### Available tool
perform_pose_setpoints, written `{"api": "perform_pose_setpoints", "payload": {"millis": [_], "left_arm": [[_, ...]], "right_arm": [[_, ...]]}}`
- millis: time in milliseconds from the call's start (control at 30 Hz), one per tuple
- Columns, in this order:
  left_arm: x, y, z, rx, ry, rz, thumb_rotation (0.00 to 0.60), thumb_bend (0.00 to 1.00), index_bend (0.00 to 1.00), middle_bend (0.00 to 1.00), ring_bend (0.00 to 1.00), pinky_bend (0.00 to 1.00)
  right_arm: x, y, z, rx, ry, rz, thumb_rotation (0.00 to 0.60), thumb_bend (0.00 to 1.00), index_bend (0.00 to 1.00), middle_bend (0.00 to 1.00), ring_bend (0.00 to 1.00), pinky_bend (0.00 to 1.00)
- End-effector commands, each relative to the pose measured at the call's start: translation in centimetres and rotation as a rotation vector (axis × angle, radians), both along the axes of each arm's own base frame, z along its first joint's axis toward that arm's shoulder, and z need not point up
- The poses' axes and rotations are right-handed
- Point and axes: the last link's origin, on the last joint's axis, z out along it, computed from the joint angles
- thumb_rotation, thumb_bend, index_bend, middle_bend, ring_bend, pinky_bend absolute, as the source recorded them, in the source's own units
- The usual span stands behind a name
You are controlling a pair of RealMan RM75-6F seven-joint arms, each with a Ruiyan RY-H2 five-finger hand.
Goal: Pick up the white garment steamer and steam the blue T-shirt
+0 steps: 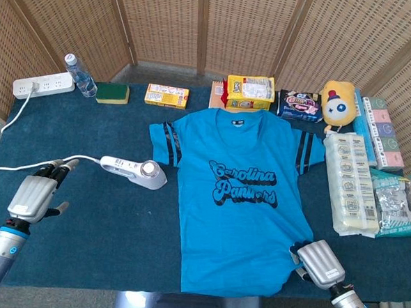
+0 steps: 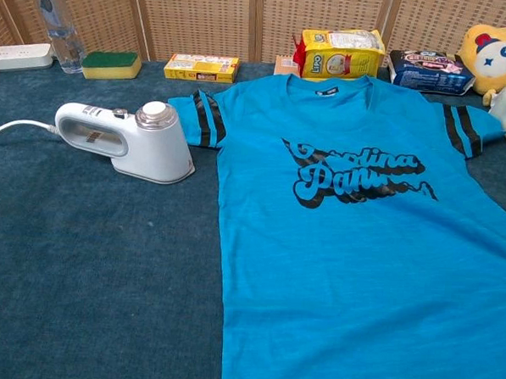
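The white garment steamer (image 1: 135, 170) stands upright on the blue cloth, left of the T-shirt, with its cord (image 1: 44, 164) trailing left; the chest view shows the steamer (image 2: 128, 140) at the left too. The blue T-shirt (image 1: 234, 198) with dark lettering lies flat in the middle, and the T-shirt (image 2: 353, 229) fills the chest view's right half. My left hand (image 1: 35, 194) hovers low at the left, fingers stretched toward the steamer's handle end, a short gap away, holding nothing. My right hand (image 1: 319, 263) sits at the shirt's lower right corner, fingertips at the hem, holding nothing. Neither hand shows in the chest view.
Along the back stand a power strip (image 1: 42, 85), a water bottle (image 1: 80, 75), a green sponge (image 1: 112, 92), a yellow box (image 1: 166, 95), a yellow bag (image 1: 250, 92) and a plush toy (image 1: 338, 103). Wrapped packs (image 1: 354, 184) line the right edge. Wicker screens surround the table.
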Motion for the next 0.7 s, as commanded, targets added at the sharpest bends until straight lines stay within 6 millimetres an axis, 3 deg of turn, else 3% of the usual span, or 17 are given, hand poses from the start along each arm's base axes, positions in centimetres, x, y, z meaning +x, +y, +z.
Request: {"api": "perform_pose_setpoints", "payload": {"millis": [33, 700], "left_arm": [[0.3, 1.3, -1.0, 0.009, 0.005, -0.018, 0.6, 0.23, 0.05, 0.23, 0.12, 0.29], [2.8, 8.5, -7.3, 0.033, 0.089, -0.081, 0.6, 0.27, 0.05, 0.23, 0.12, 0.29]], "right_arm": [[0.0, 0.0, 0.1, -0.002, -0.001, 0.0, 0.6, 0.42, 0.65, 0.58, 0.62, 0.78], [-0.5, -0.1, 1.2, -0.033, 0.009, -0.035, 0.6, 0.42, 0.65, 0.58, 0.62, 0.78]]}}
